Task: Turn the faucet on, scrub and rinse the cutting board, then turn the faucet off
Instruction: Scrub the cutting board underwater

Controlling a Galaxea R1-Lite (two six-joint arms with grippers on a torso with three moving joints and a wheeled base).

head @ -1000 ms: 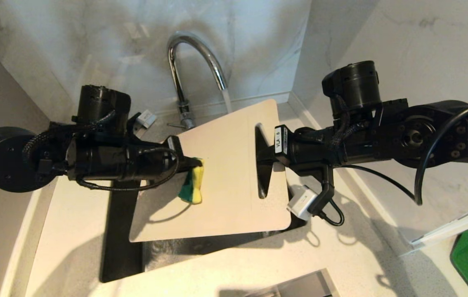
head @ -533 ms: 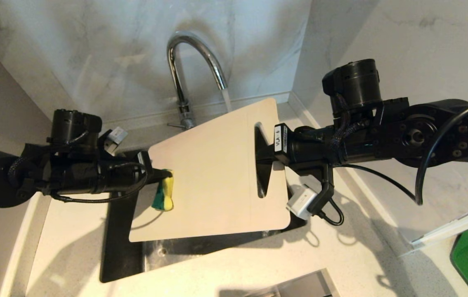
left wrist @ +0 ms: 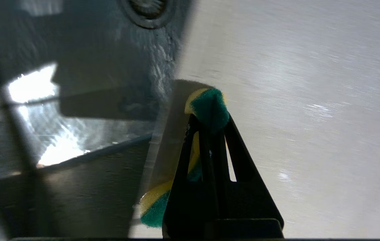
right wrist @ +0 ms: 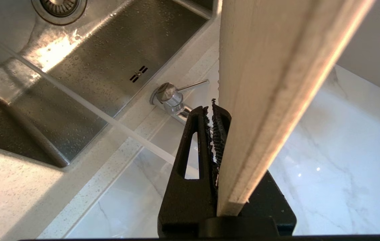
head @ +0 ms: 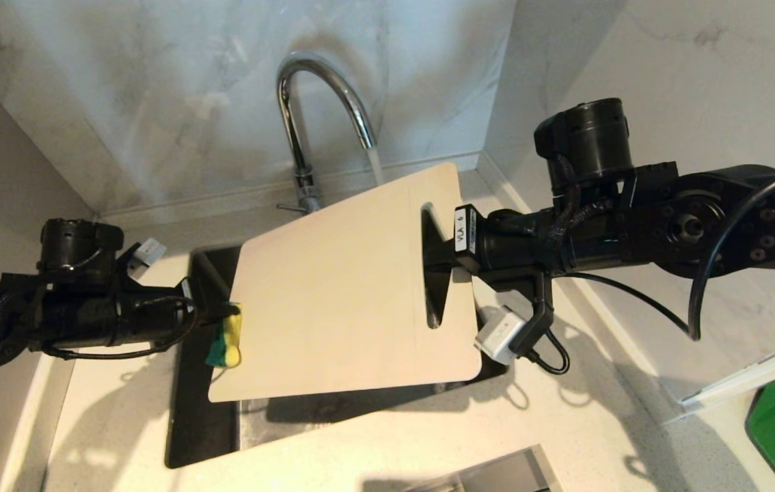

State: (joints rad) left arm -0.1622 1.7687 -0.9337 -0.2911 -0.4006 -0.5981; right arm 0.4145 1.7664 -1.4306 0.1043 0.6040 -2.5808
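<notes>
R wrist view only: sink drain [right wrist: 59, 6]. Faucet [head: 322, 109] running. Right gripper [head: 437, 256] clamps beige cutting board [head: 346, 287] over sink [head: 199, 410]; left gripper [head: 230, 313] pinches sponge [head: 225, 338] at board's left edge.

Marble-veined walls [head: 155, 89] meet a speckled pale counter [head: 599, 424], apparently brightly lit.

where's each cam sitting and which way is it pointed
Head: high on the robot, facing forward and down at the sink; both arms show, left tool and right tool either side of the cutting board.
Left wrist: behind its fingers, facing the board face and the pinched sponge.
Right wrist: behind its fingers, facing along the board edge toward the faucet.
All three share the board.
</notes>
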